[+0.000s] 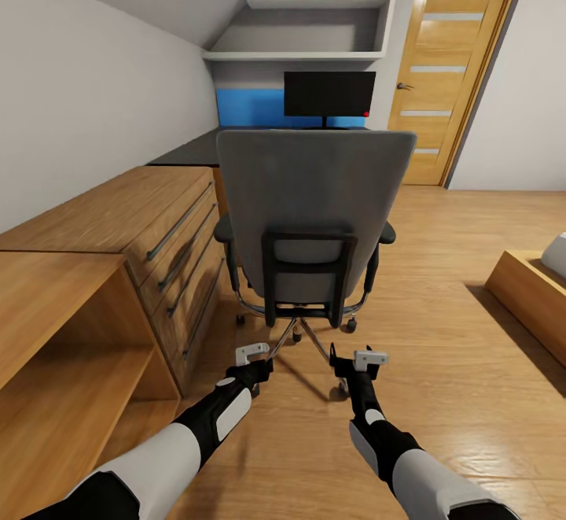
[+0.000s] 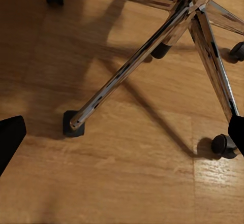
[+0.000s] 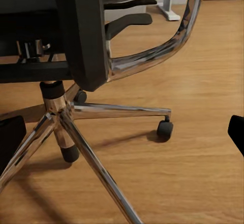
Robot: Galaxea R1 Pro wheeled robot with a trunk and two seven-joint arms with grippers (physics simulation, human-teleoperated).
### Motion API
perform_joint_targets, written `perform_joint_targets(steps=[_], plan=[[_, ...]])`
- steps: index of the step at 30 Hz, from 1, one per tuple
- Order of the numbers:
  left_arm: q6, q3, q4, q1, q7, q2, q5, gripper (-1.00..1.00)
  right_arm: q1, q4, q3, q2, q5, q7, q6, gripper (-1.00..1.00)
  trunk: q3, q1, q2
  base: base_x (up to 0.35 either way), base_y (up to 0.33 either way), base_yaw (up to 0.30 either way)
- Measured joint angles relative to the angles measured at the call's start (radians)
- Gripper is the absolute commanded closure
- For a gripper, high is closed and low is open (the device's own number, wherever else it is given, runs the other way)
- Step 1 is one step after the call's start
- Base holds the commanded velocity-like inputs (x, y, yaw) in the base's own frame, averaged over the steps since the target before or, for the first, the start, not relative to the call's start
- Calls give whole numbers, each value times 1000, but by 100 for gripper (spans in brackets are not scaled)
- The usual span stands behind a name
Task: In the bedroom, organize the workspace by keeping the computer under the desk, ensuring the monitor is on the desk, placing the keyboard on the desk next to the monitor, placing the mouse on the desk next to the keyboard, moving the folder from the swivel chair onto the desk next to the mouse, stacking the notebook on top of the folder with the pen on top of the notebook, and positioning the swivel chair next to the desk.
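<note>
facing the desk (image 1: 185, 150) from behind, i see its glossy black top well ahead of both claws, past the chair, with the monitor (image 1: 328, 94) upright on it against the blue panel. the swivel chair (image 1: 314, 197) stands just in front of my two claws with its back turned to me, between them and the desk, with the wooden drawer chest (image 1: 149, 229) off beyond the left claw's side. i judge the chair the bulkiest thing to move: heavy-ish but rolling freely on casters, so it should push easily and may spin or drift if pressed off-centre. the padded back will give a little; the stiff black frame on the backrest (image 1: 308, 272) looks the firmest place to grip or push. the chrome base (image 3: 86, 117) is slick and rounded, poor for holding. i cannot see the seat, so i cannot tell whether the folder lies there. the left gripper (image 1: 253, 353) hangs low near the base, fingers spread wide with nothing between them; the right gripper (image 1: 363, 359) is likewise released and empty, just short of the chair.
</note>
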Motion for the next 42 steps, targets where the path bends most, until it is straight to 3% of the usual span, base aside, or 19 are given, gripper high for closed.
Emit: perform_joint_targets(steps=[42], plan=[[0,0,0,0,0,0,0,-100,21,-6,-1,-2,1,1,-10,-100,56,0,0,9,0,0]])
